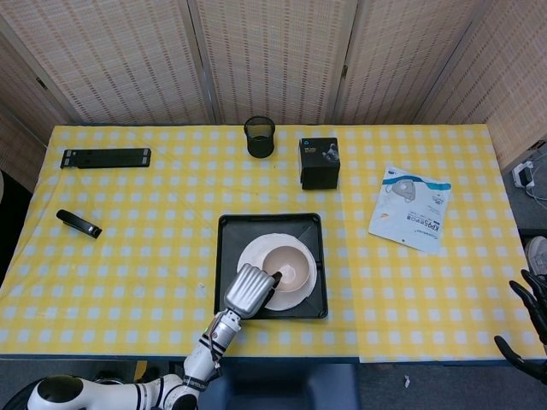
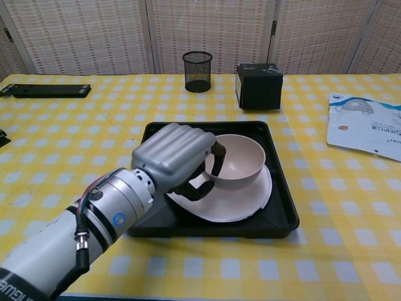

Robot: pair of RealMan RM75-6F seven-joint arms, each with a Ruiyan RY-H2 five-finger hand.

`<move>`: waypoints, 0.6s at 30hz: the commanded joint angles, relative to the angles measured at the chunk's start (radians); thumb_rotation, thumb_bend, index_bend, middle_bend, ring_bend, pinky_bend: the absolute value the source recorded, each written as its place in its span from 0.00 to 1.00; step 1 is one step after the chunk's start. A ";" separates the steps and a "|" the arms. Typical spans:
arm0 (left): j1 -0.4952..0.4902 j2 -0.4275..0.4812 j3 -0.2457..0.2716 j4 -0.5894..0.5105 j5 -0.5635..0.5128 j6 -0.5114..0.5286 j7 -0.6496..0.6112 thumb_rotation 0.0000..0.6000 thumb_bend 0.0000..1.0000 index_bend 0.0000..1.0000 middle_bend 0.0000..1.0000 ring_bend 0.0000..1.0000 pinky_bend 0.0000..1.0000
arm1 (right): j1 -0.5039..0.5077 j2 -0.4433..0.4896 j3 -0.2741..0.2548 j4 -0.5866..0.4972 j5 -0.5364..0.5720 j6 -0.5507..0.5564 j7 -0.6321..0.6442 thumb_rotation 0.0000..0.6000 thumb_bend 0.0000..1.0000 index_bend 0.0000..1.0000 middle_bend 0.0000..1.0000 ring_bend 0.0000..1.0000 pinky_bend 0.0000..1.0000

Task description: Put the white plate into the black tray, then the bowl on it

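Two things matter most for us now: the round white plate (image 2: pixel 241 200) and the smooth cream bowl (image 2: pixel 237 162). The plate lies flat inside the square black plastic tray (image 2: pixel 279 210), so that job looks done. Our left hand (image 2: pixel 172 157) holds the bowl by its rim, just over the middle of the plate. We think it is held there so it can sit down flat and not tip. We cannot tell if the bowl touches the plate yet.

Far to the right of the tray, our right hand (image 1: pixel 536 329) peeks in at the edge with dark fingers apart and nothing in it.

Everything sits on a yellow and white checked cloth (image 1: pixel 128 256). Behind the tray stand a black mesh cup (image 1: pixel 260 137) and a black box (image 1: pixel 319 162). Woven screens (image 1: pixel 273 60) close off the back.
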 commanded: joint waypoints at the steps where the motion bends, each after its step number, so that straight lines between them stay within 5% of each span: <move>1: -0.005 -0.010 0.000 0.031 0.000 -0.007 -0.013 1.00 0.48 0.61 1.00 1.00 1.00 | 0.002 0.008 -0.011 0.011 -0.021 0.000 0.018 1.00 0.31 0.00 0.00 0.00 0.00; 11: -0.013 -0.032 0.005 0.114 0.011 -0.014 -0.077 1.00 0.49 0.59 1.00 1.00 1.00 | 0.007 0.014 -0.008 0.009 -0.016 -0.009 0.029 1.00 0.31 0.00 0.00 0.00 0.00; 18: -0.007 -0.010 0.015 0.081 0.024 -0.012 -0.109 1.00 0.40 0.27 1.00 1.00 1.00 | 0.008 0.013 -0.002 0.002 0.000 -0.022 0.020 1.00 0.31 0.00 0.00 0.00 0.00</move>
